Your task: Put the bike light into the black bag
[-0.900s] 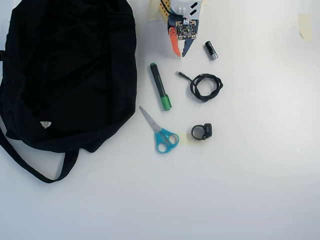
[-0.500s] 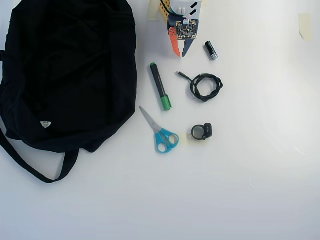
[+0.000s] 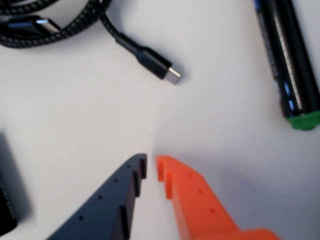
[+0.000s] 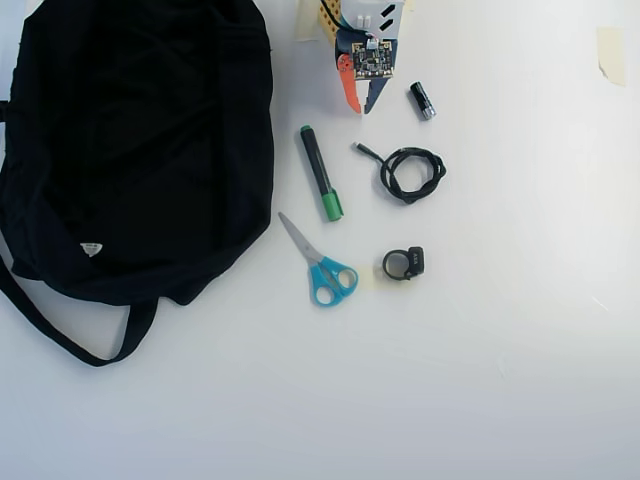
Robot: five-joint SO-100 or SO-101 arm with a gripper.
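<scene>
- The jaws' gripper (image 4: 360,108) sits near the top of the overhead view, empty, its orange and dark fingers set narrowly, almost touching at the tips in the wrist view (image 3: 151,167). If they stay that narrow on arrival, they would likely shove the target instead of straddling it.
- The bike light (image 4: 404,264) lies on the counter (image 4: 520,330) well below the gripper, right of the scissors (image 4: 322,266) and below the coiled cable (image 4: 410,172). It is not in the wrist view at all, so the approach starts blind.
- The cable lies between the gripper and the bike light, and its plug (image 3: 161,65) points toward the fingers. A straight low sweep could snag the coil and drag it along.
- The small black cylinder (image 4: 422,101) lies just right of the gripper and is also small and dark, so it could be mistaken for the target.
- The light is tiny, with a round loop joined to a blocky body. A pinch on the loop alone may let it swing or slip.
- The black bag (image 4: 140,150) lies slumped at the left, and its wide opening faces up. A drop too near the rim might land on top of the fabric rather than inside.
- The green-capped marker (image 4: 320,186) and the scissors lie between light and bag, so a low carry risks knocking them.
</scene>
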